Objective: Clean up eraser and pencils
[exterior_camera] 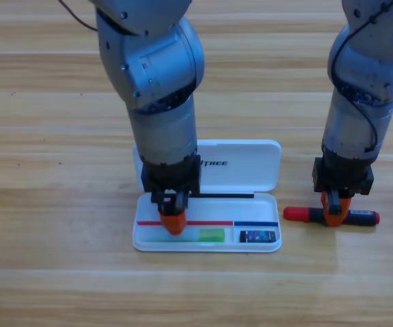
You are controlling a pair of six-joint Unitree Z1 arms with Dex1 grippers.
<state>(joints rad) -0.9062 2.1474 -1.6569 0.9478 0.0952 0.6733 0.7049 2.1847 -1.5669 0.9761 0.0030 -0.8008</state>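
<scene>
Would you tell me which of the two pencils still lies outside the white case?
The red-capped black pencil, on the table under the right gripper; the light green pencil is inside the white case.

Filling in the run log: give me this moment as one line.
left gripper over green pencil in white case | eraser in case | right gripper down on red-capped pencil on table
</scene>
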